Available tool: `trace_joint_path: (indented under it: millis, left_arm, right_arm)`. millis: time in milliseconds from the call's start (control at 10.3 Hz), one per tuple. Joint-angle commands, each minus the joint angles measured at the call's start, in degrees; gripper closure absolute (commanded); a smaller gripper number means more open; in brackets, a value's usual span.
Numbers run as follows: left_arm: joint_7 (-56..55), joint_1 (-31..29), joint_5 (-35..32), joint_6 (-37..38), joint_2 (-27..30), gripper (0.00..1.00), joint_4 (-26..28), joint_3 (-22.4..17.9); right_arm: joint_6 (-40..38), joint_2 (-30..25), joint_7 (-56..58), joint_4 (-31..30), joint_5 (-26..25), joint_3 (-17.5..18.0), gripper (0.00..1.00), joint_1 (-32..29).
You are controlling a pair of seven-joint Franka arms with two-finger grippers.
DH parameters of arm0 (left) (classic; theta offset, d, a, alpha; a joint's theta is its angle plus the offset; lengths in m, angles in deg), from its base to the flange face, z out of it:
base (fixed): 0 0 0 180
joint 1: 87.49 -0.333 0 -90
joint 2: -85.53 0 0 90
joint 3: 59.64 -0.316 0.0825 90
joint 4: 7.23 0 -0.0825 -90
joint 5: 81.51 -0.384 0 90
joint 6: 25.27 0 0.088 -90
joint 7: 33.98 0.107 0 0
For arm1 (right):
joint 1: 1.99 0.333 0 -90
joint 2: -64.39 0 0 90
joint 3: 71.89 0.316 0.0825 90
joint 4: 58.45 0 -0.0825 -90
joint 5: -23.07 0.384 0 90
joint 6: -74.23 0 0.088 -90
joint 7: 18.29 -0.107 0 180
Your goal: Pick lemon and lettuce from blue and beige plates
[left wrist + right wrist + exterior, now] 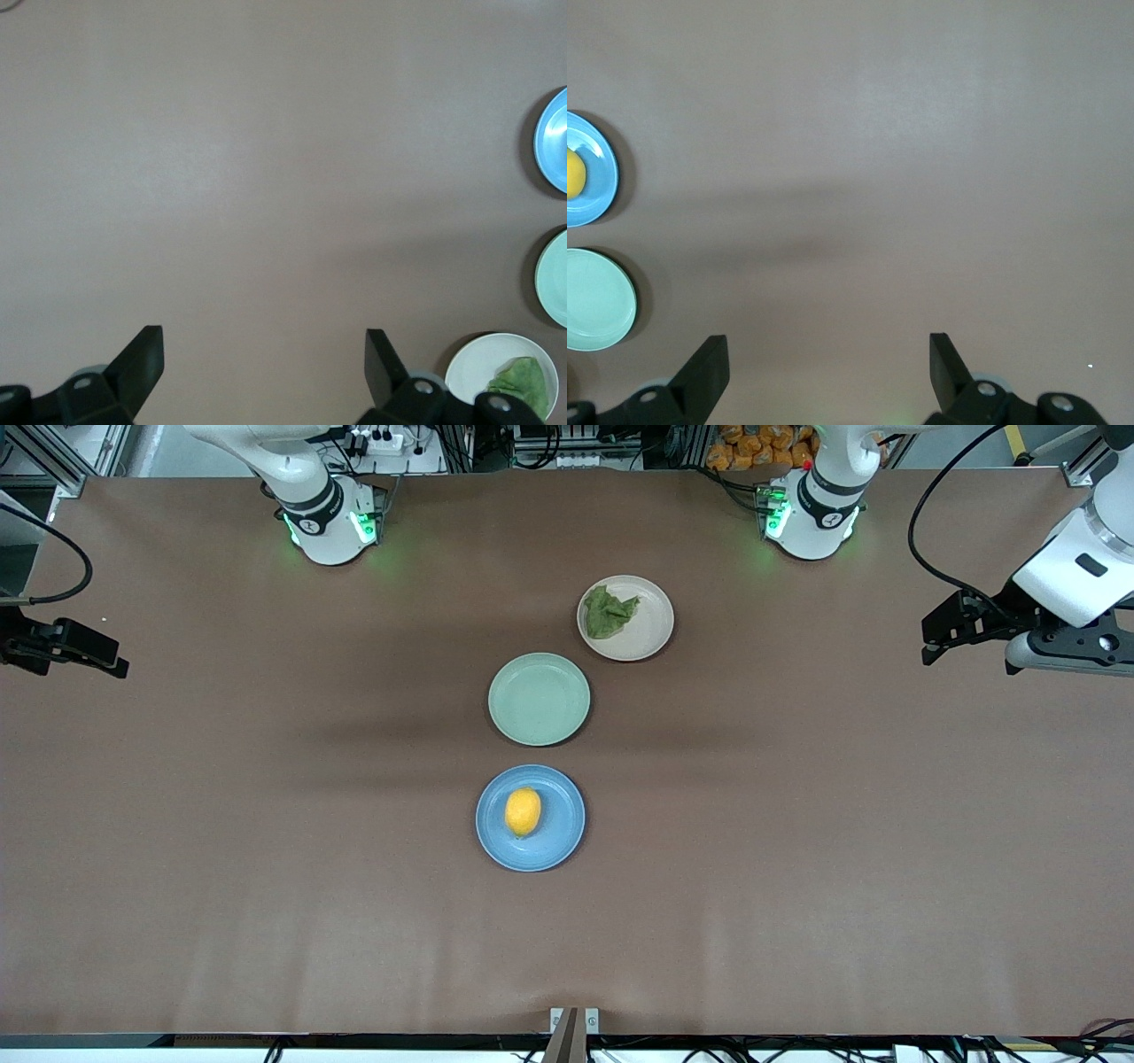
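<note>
The lemon [523, 812] lies on the blue plate [567, 841], the plate nearest the front camera. The lettuce [609, 613] lies on the beige plate [651, 633], the plate nearest the arm bases. My left gripper [928, 640] is open and empty over the table's left-arm end, well apart from the plates. My right gripper [115, 660] is open and empty over the right-arm end. In the left wrist view my left gripper [264, 354] is over bare table, with the lettuce [521, 382] at the frame's edge. In the right wrist view my right gripper [828, 359] is over bare table, with the lemon [572, 174] at the edge.
An empty pale mint-green plate [539, 698] sits between the blue and beige plates; it also shows in both wrist views [554, 279] [598, 299]. The three plates form a line down the middle of the brown table [797, 824].
</note>
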Motion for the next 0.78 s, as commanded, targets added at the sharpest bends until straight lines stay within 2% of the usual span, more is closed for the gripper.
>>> trace_joint_path:
  millis: [0,485,680]
  left_arm:
    - [1.4,-0.2,1.0,1.2,-0.2,0.00,-0.9,0.1]
    - [0.6,0.2,0.8,1.2,-2.0,0.00,-0.5,0.1]
    - [0.4,-0.1,1.5,1.2,-3.1,0.00,0.3,0.3]
  right_arm:
    - [-0.3,-0.5,-0.4,-0.4,-0.3,-0.4,0.00,0.6]
    - [1.1,1.1,-1.4,-0.4,0.0,0.9,0.00,2.6]
    - [4.9,3.2,-7.2,-0.7,0.4,2.4,0.00,4.1]
